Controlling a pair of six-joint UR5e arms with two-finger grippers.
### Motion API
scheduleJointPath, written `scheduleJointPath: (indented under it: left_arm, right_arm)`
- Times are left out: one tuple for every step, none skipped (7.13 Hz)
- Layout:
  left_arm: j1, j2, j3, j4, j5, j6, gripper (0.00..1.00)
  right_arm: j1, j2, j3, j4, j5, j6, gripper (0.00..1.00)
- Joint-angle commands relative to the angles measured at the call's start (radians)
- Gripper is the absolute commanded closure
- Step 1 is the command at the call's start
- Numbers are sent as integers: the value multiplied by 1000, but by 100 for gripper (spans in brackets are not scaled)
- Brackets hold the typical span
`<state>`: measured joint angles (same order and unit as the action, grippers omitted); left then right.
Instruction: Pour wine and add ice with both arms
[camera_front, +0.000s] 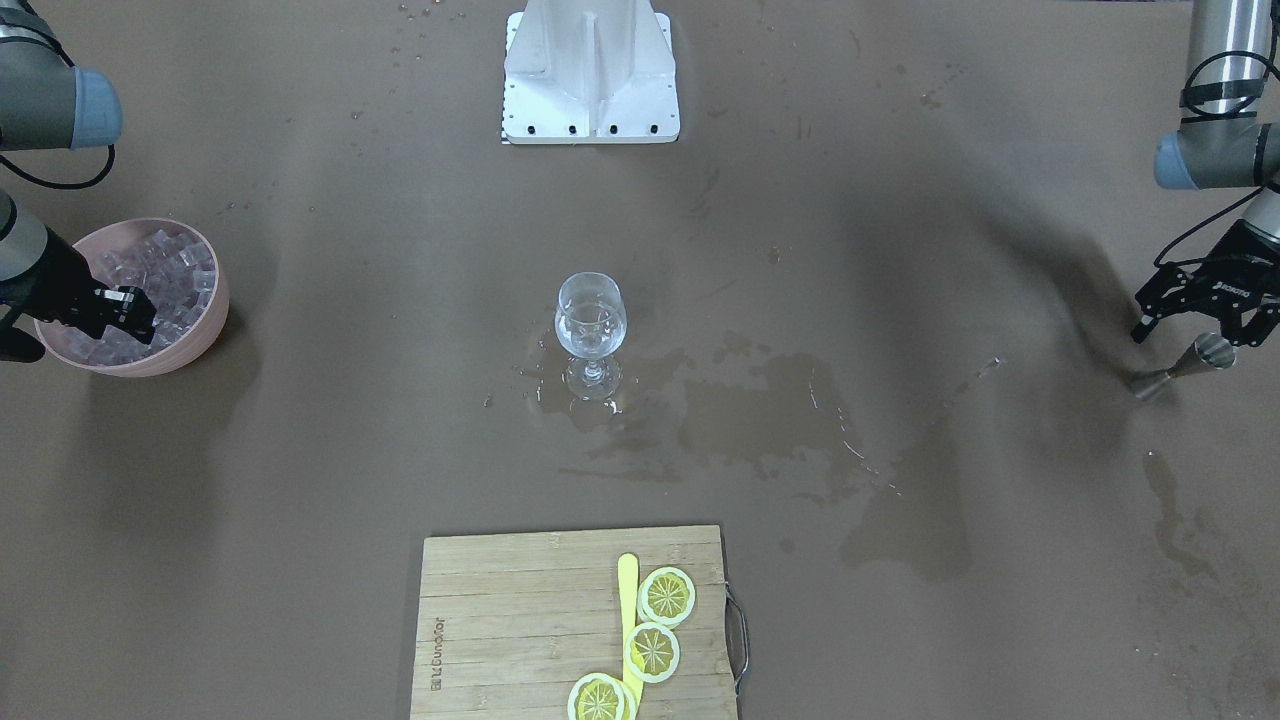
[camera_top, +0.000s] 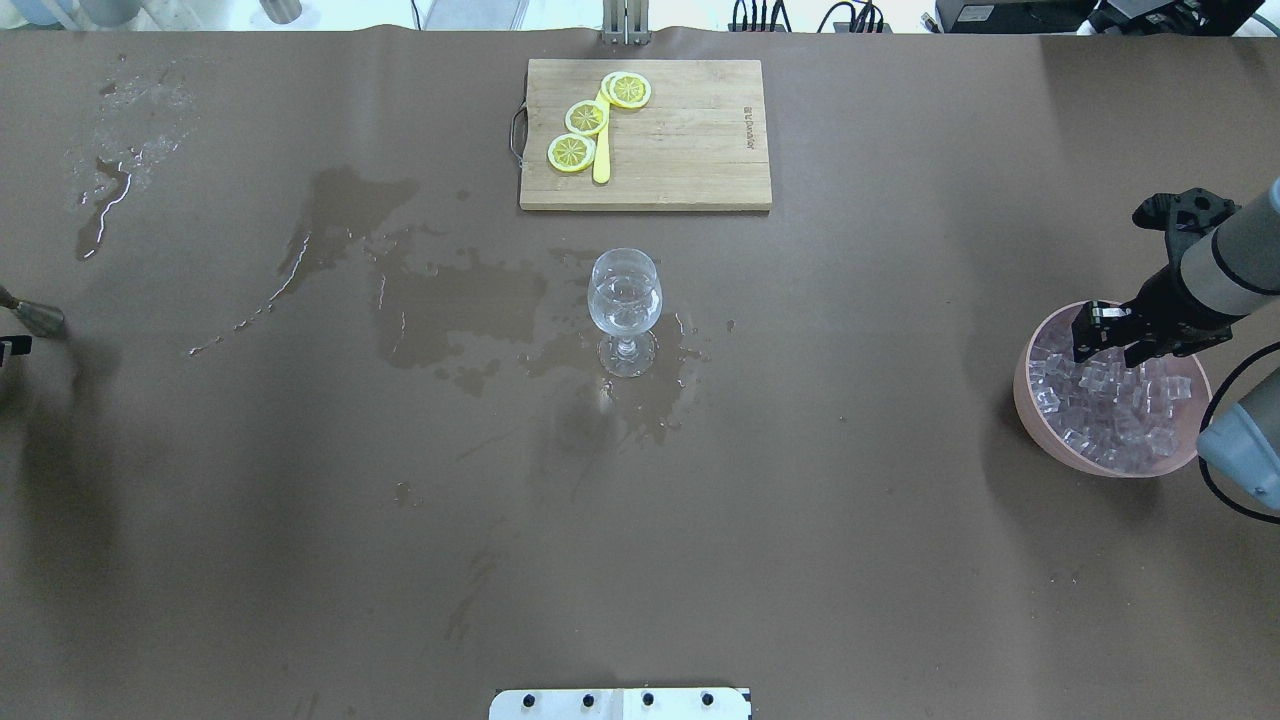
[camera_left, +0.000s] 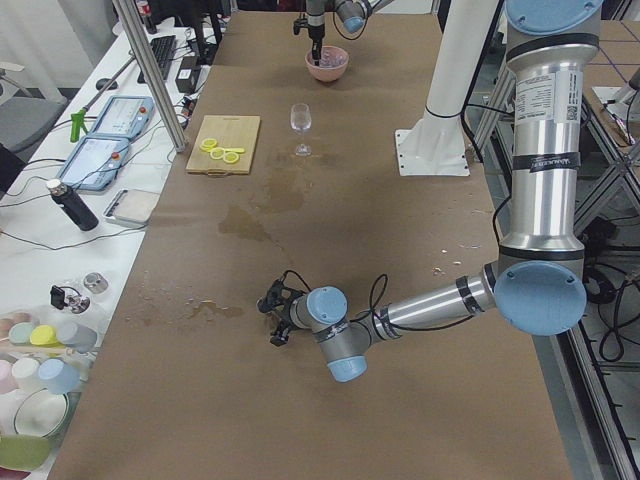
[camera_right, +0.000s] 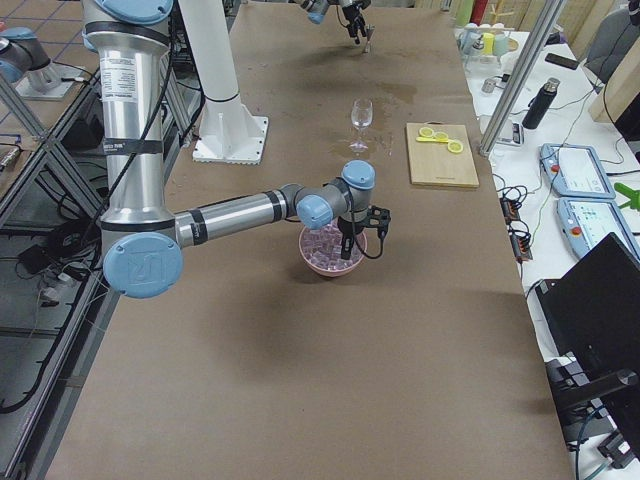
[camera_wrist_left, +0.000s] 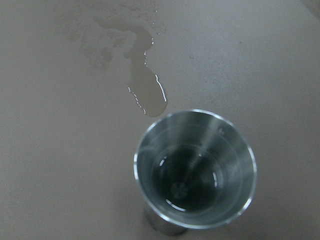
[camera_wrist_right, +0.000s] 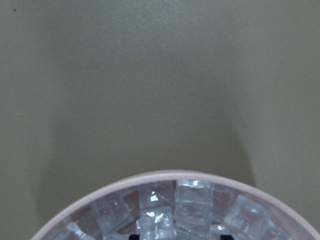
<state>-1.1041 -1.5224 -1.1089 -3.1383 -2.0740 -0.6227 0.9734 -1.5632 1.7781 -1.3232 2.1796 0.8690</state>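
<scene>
Fingers (camera_front: 1146, 320) of L gripper (camera_front: 1198, 335) stand apart, either side of the jigger's (camera_front: 1188, 364) top, far to robot-L of the glass (camera_top: 624, 300). Only your L wrist cam shows the little clear wine (camera_wrist_left: 192, 186) in the jigger. R gripper (camera_top: 1092, 338) points down into the pink bowl (camera_top: 1030, 415) of ice (camera_top: 1115, 415), far R of the glass. Its fingers are apart.

Long table (camera_top: 300, 560) lay under brown paper-like cover; wet patches (camera_top: 450, 310) darkened middle and one end. White side bench (camera_left: 60, 240) ran alongside, carrying blue cases (camera_left: 100, 160), black bottle (camera_left: 72, 205), pastel cups (camera_left: 45, 345), monitor (camera_right: 600, 300). Aluminium post (camera_left: 150, 75) stood at table's edge. Floor (camera_right: 55, 12) was orange-brown tile. Light was even, shadows soft.
</scene>
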Motion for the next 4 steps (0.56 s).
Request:
scheduleJointPath:
  left_arm:
    - [33, 1, 47, -90, 53, -43, 2]
    - [55, 1, 67, -126, 75, -46, 2]
    - [56, 1, 67, -138, 75, -70, 2]
    - [58, 2, 67, -173, 100, -80, 2]
  right_arm:
    - [-2, -1, 9, 1, 2, 10, 31]
    - [-4, 0, 11, -1, 6, 12, 30]
    - [-5, -1, 12, -1, 11, 27, 30]
    - [-21, -1, 18, -1, 17, 48, 30]
